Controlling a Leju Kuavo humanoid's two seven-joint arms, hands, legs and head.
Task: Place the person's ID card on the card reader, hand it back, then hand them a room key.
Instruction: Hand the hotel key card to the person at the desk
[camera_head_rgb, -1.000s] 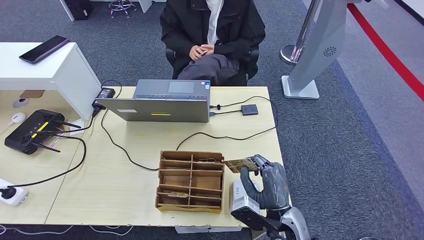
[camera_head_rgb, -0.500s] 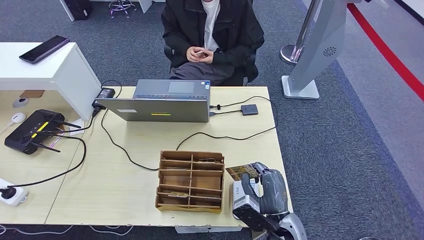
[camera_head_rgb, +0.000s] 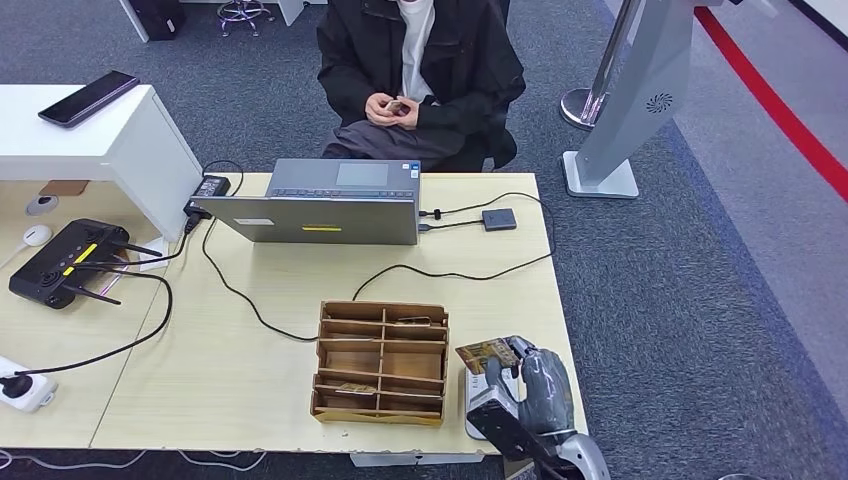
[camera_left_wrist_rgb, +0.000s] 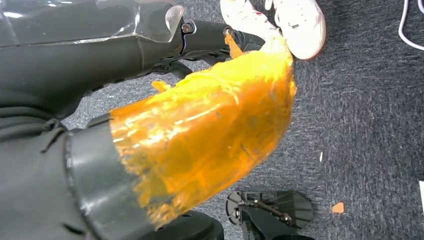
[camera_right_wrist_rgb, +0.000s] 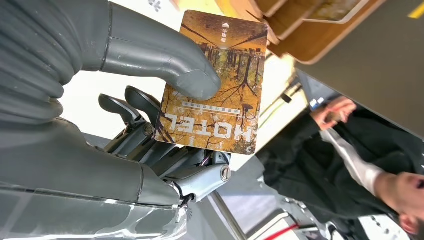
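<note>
My right hand (camera_head_rgb: 533, 382) hovers over the table's near right corner, just right of the wooden key organizer (camera_head_rgb: 381, 361). It pinches a brown hotel room key card (camera_head_rgb: 486, 354) between thumb and fingers; the card (camera_right_wrist_rgb: 216, 84) reads HOTEL in the right wrist view, with the thumb (camera_right_wrist_rgb: 155, 55) pressed on its face. The small dark card reader (camera_head_rgb: 499, 219) lies at the far right of the table, wired to the laptop (camera_head_rgb: 330, 201). A seated person (camera_head_rgb: 420, 70) beyond the table holds a small card in both hands (camera_head_rgb: 393, 108).
A white box (camera_head_rgb: 479, 392) lies on the table under my right hand. Cables (camera_head_rgb: 240, 296) cross the table's middle. A black router (camera_head_rgb: 68, 259), a power strip (camera_head_rgb: 25, 388) and a white raised shelf (camera_head_rgb: 90, 135) with a phone stand at the left.
My right hand has moved lower with the key card in it. The person keeps both hands near the lap with a small card.
</note>
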